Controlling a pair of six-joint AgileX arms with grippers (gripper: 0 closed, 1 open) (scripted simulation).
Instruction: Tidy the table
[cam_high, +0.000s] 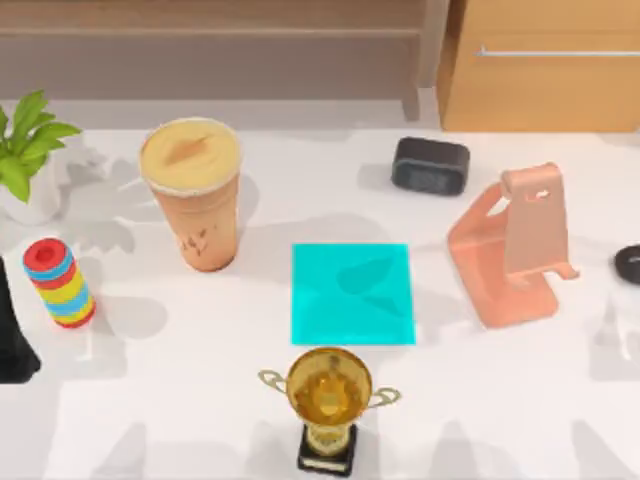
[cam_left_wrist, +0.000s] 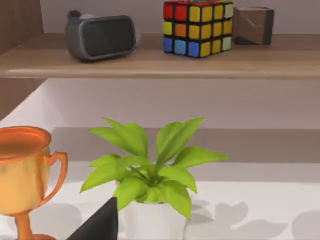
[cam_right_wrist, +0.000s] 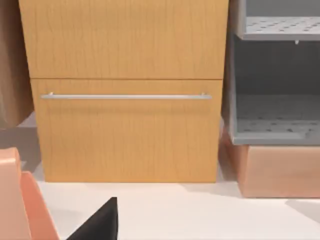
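The white table (cam_high: 180, 420) carries several loose items. A gold trophy (cam_high: 328, 400) stands near the front, just in front of a cyan square mat (cam_high: 352, 293). Behind the mat to the left is a tall orange drink cup (cam_high: 195, 195); a striped ring stack (cam_high: 60, 283) stands at the far left. A salmon phone stand (cam_high: 512, 245) is right of the mat, with a black speaker (cam_high: 430, 166) behind it. My left gripper (cam_high: 12, 340) is parked at the left edge and my right gripper (cam_high: 630, 265) at the right edge, both apart from every object.
A potted plant (cam_high: 28, 155) sits at the back left corner. A wooden cabinet (cam_right_wrist: 127, 90) with a metal handle (cam_right_wrist: 125, 96) stands behind the right side. A shelf (cam_left_wrist: 160, 62) behind the table holds a grey clock (cam_left_wrist: 102, 36) and a colour cube (cam_left_wrist: 197, 27).
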